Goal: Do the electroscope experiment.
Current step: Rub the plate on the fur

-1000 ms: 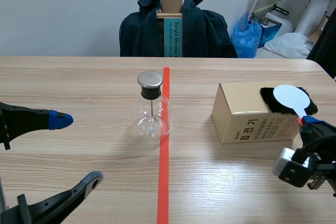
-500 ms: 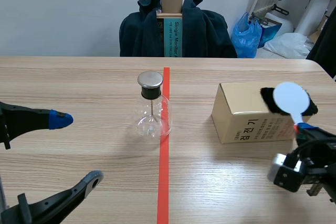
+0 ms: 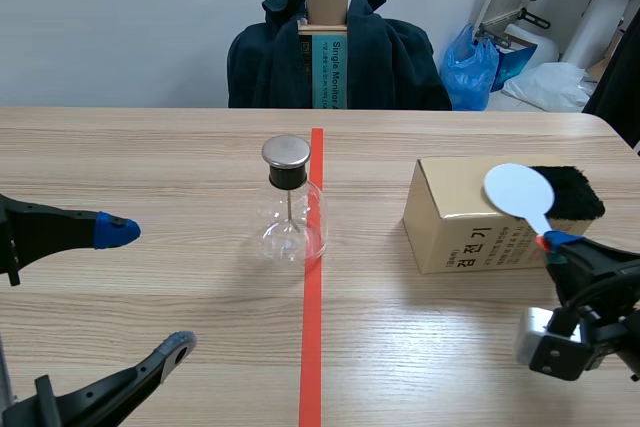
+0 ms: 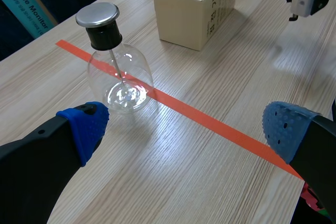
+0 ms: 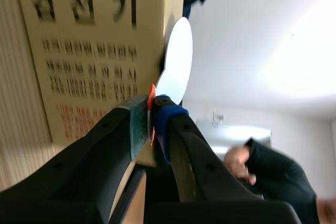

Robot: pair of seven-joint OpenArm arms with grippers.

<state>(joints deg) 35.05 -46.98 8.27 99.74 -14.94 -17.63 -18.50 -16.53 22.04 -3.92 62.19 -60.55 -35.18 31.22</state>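
The electroscope (image 3: 289,202) (image 4: 116,66), a clear glass flask with a black neck and round metal cap, stands on the red tape line at mid-table. My right gripper (image 3: 560,243) (image 5: 150,115) is shut on the stem of a white round paddle (image 3: 520,191) (image 5: 175,62), held over the cardboard box (image 3: 480,214) (image 5: 89,40). A black fur pad (image 3: 570,192) lies on top of the box. My left gripper (image 3: 145,287) (image 4: 184,129) is open, low at the near left, with the flask ahead of it.
A chair draped with a dark jacket (image 3: 335,52) and an upright box stands behind the table's far edge. A blue plastic bag (image 3: 482,65) lies on the floor at the back right. A person shows beyond the paddle in the right wrist view.
My right gripper has carried the white paddle leftward off the black fur pad, so it now hangs over the bare part of the box top. The left arm has stayed still.
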